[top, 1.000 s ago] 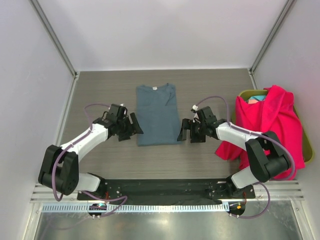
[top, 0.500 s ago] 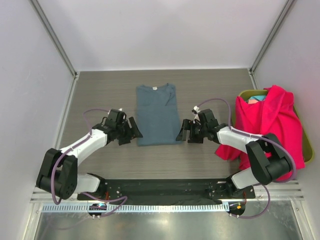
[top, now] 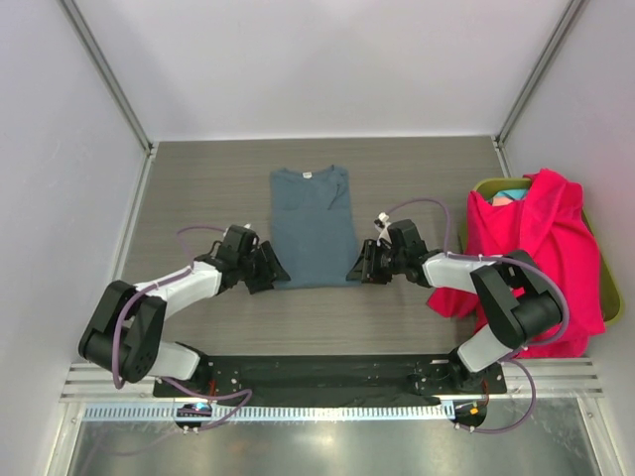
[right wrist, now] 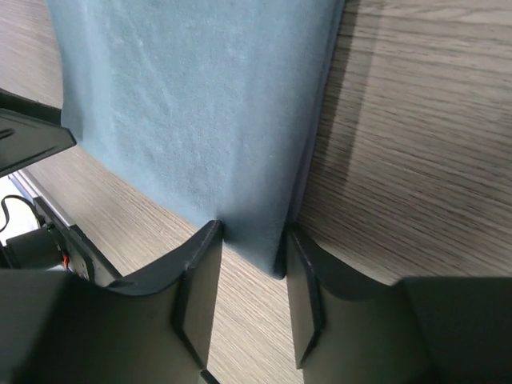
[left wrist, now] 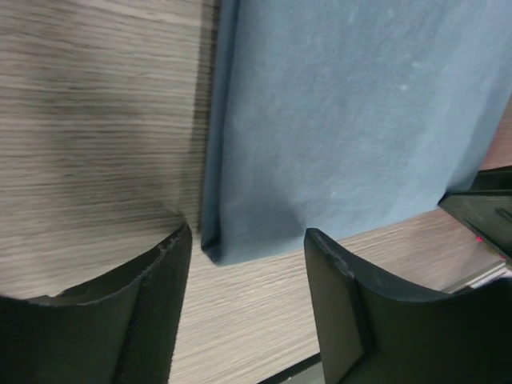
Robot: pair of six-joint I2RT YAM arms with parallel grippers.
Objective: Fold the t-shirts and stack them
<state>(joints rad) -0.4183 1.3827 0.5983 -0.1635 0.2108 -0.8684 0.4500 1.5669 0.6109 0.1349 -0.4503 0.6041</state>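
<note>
Olive-green bin [top: 612,293] on wooden table [top: 198,188]

left arm [top: 185,283] stretched low, inward | left jaws wide apart | right arm [top: 451,266] stretched low, inward | right jaws narrowly apart

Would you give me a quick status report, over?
Left gripper open, straddling near-left corner of grey-blue t-shirt. Right gripper open, narrower, hugging near-right corner. Shirt flat, nothing lying on it.

No legible text. White neck label [top: 307,175] on grey-blue t-shirt [top: 313,228], far end: too small to read.
</note>
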